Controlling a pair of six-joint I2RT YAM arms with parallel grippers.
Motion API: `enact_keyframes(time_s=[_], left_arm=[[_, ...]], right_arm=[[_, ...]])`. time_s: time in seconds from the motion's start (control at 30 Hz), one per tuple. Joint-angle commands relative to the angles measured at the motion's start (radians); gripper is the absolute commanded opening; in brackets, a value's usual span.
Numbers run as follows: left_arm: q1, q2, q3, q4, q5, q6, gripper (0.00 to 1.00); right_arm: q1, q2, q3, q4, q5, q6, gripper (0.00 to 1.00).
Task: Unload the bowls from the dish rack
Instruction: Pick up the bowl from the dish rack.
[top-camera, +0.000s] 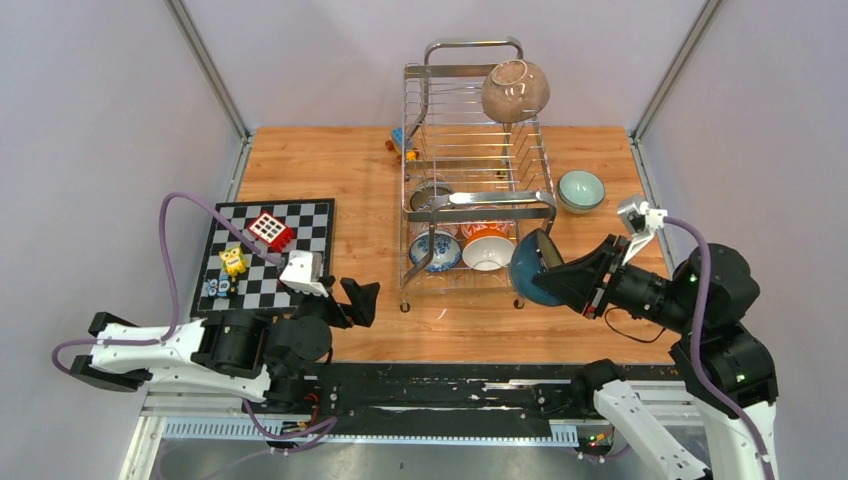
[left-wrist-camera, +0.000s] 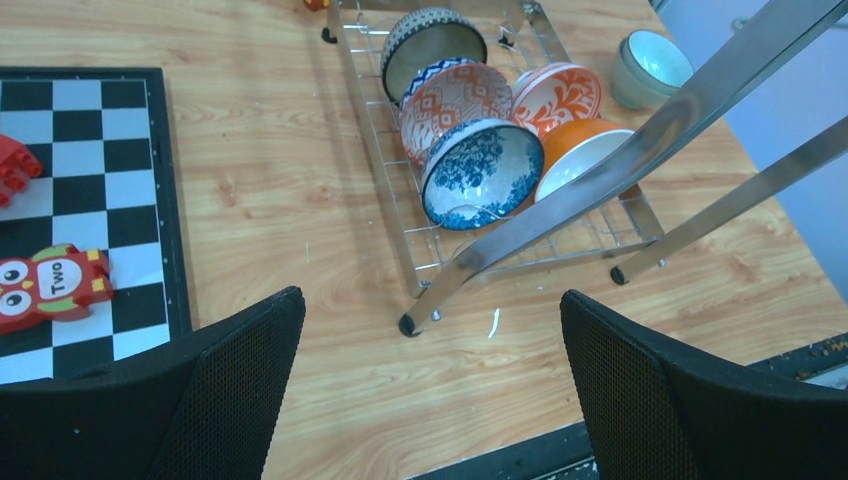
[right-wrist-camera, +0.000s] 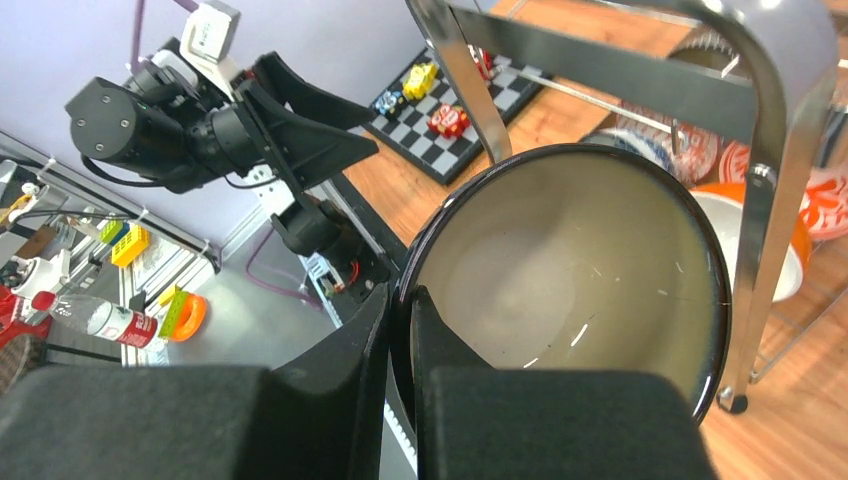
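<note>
Right gripper (right-wrist-camera: 398, 305) is pinched nearly shut on the rim of a dark teal bowl (top-camera: 527, 275), cream inside, held on edge just right of the dish rack (top-camera: 478, 150); left gripper (left-wrist-camera: 430, 395) gapes wide and empty above the near bench (top-camera: 320, 170). That chrome rack stands mid-bench, with a speckled brown bowl (top-camera: 515, 92) on its top tier and patterned bowls (top-camera: 436, 250) leaning in the lower tier. Two nested mint green bowls sit on the bench right of it. Orange-brown wood forms the bench, enclosed by pale lilac walls (top-camera: 100, 120).

The dish rack (top-camera: 495, 198) is shiny metal wire, bowls (left-wrist-camera: 482, 172) glossy ceramic, table (top-camera: 320, 165) wood
</note>
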Motion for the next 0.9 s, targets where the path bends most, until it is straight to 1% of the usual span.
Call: enact_keyframes(time_s=[0.0,0.2,0.4,0.67,0.77,0.87], left_arm=[[-0.001,-0.008,-0.034,-0.038,0.012,-0.107,1.0],[-0.001,-0.03,-0.083,-0.069,0.039,-0.187,1.0],[-0.001,-0.052,-0.117,-0.081,0.053,-0.222,1.0],[-0.001,-0.045,-0.156,-0.054,0.073,-0.246,1.0],[-0.001,-0.042,-0.171,-0.056,0.084,-0.265,1.0],[-0.001,-0.044,-0.185,-0.056,0.092,-0.284,1.0]], right_arm=[[0.019,-0.038,-0.078,0.06,-0.01,-0.036,0.02],[0.019,-0.082,-0.186,0.049,0.019,-0.037,0.02],[0.019,-0.122,-0.254,0.0,0.073,-0.049,0.02],[0.022,-0.161,-0.438,0.048,0.106,0.0,0.02],[0.047,-0.179,-0.503,0.078,0.134,0.035,0.02],[0.101,-0.195,-0.538,0.078,0.225,0.057,0.02]])
